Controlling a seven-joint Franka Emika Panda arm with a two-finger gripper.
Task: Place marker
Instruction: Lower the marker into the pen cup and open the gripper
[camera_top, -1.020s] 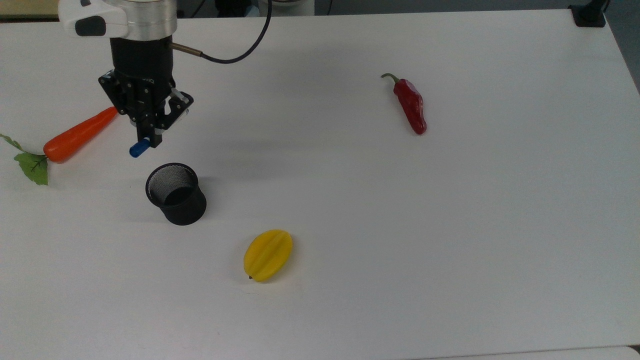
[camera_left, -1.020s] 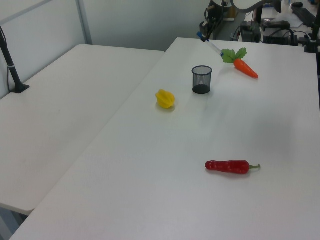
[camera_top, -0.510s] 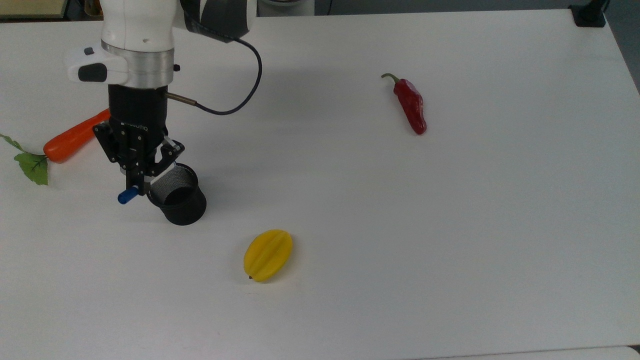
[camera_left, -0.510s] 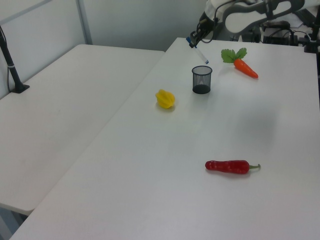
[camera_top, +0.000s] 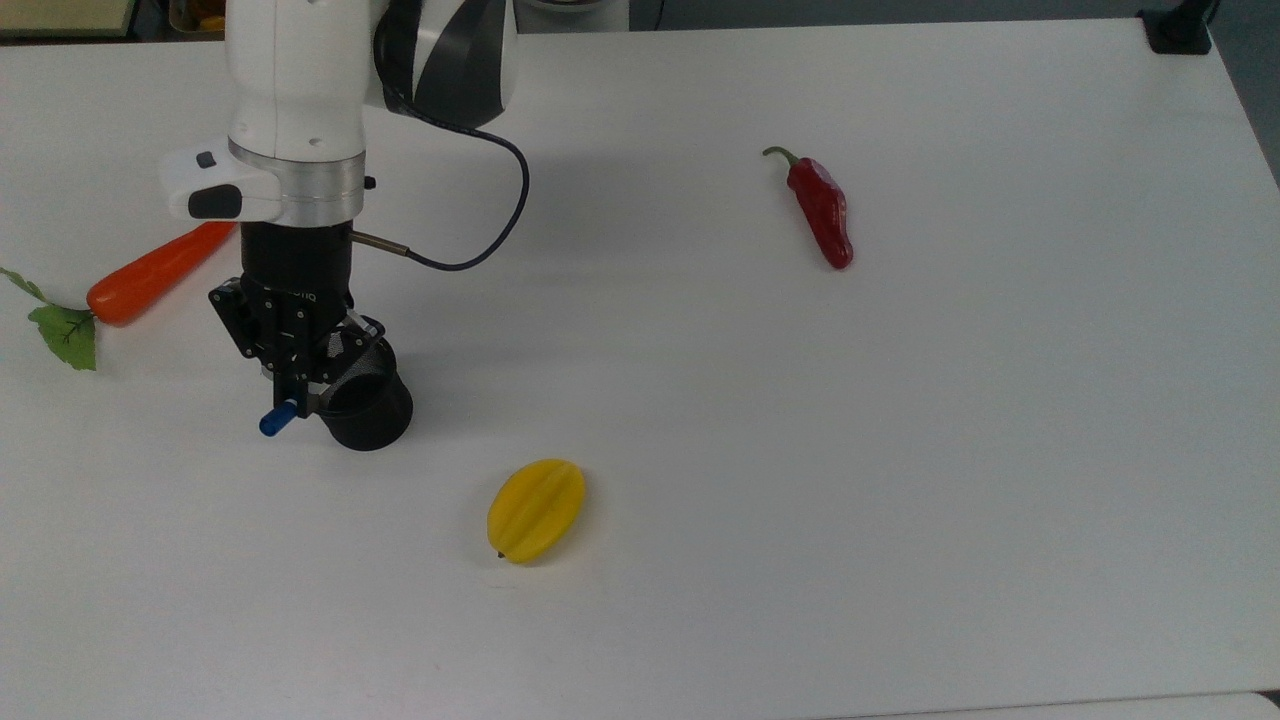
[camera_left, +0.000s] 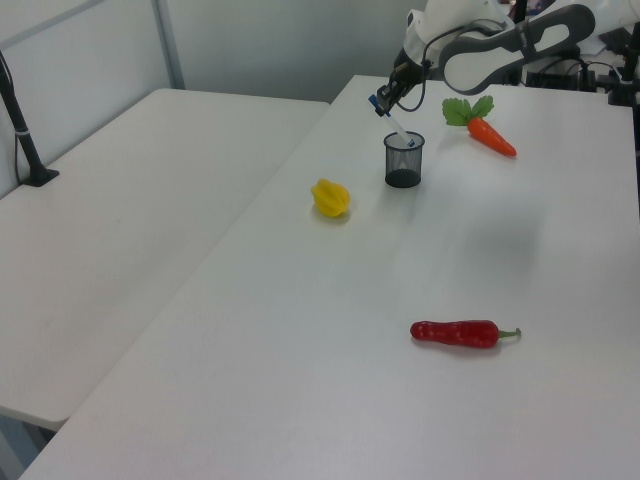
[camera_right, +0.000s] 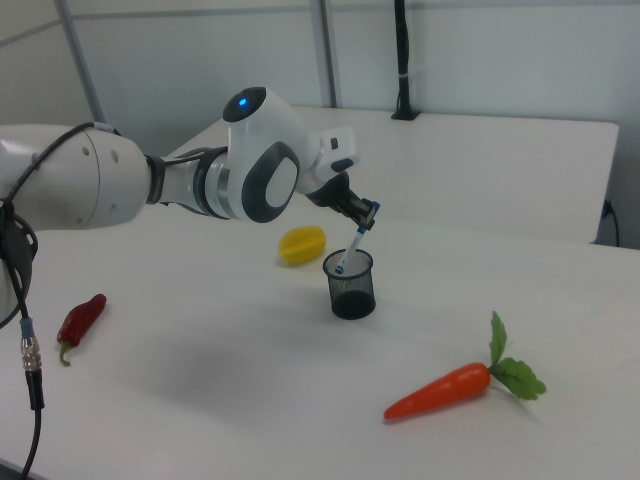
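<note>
My gripper (camera_top: 297, 400) (camera_left: 385, 102) (camera_right: 364, 222) is shut on the marker (camera_right: 353, 246), a slim white pen with a blue cap (camera_top: 274, 420). The marker hangs tilted, its lower end at the rim of the black mesh cup (camera_top: 368, 412) (camera_left: 404, 160) (camera_right: 351, 285). In the right view its lower end appears just inside the cup's mouth. In the top view the gripper covers most of the cup's opening, and the blue cap sticks out to the top view's left of the cup.
An orange carrot (camera_top: 158, 272) (camera_right: 438, 390) with green leaves lies to the top view's left of the arm. A yellow starfruit (camera_top: 536, 509) (camera_left: 331, 197) lies near the cup. A red chilli (camera_top: 822, 208) (camera_left: 456, 332) lies far off on the white table (camera_top: 900, 450).
The gripper has carried the marker from beside the carrot to over the cup, and the marker's lower end now reaches the cup's mouth.
</note>
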